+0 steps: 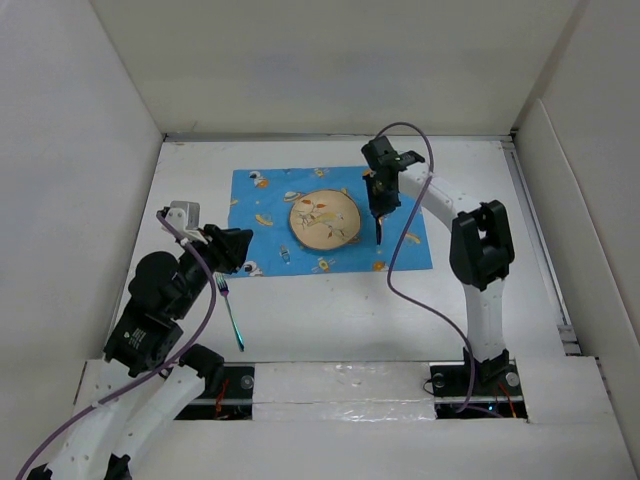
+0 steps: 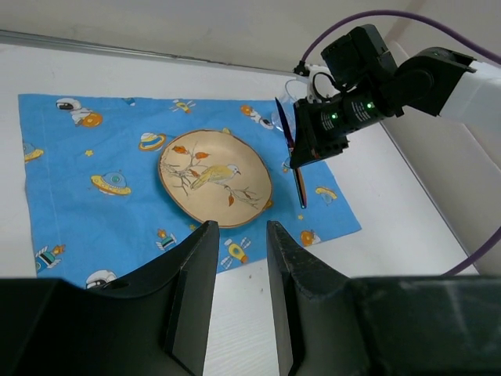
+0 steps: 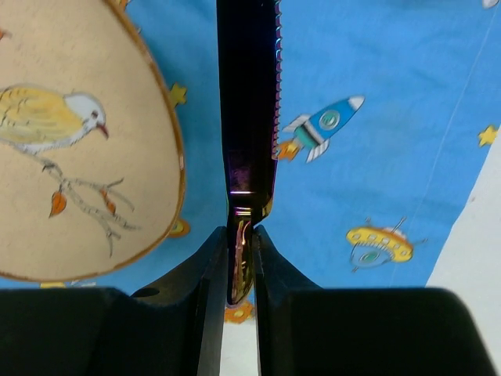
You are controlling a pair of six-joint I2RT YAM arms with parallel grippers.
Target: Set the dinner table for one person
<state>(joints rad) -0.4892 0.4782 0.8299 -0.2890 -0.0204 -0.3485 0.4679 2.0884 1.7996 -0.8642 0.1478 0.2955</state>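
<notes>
The white dinner table (image 1: 340,320) carries a blue astronaut-print mat (image 1: 262,196) with a round bird-painted plate (image 1: 325,220) on it. My right gripper (image 1: 380,205) is shut on an iridescent purple knife (image 3: 249,94). It holds the knife roughly level just right of the plate, over the mat, with the serrated edge facing away from the plate. The knife also shows in the left wrist view (image 2: 300,192). A matching fork (image 1: 232,315) lies on the bare table in front of the mat's left corner. My left gripper (image 2: 241,229) is open and empty, above the table near the mat's front edge.
White panels wall the table on the left, back and right (image 1: 330,70). A purple cable (image 1: 400,270) loops from the right arm over the mat's right edge. The arm bases stand at the near edge.
</notes>
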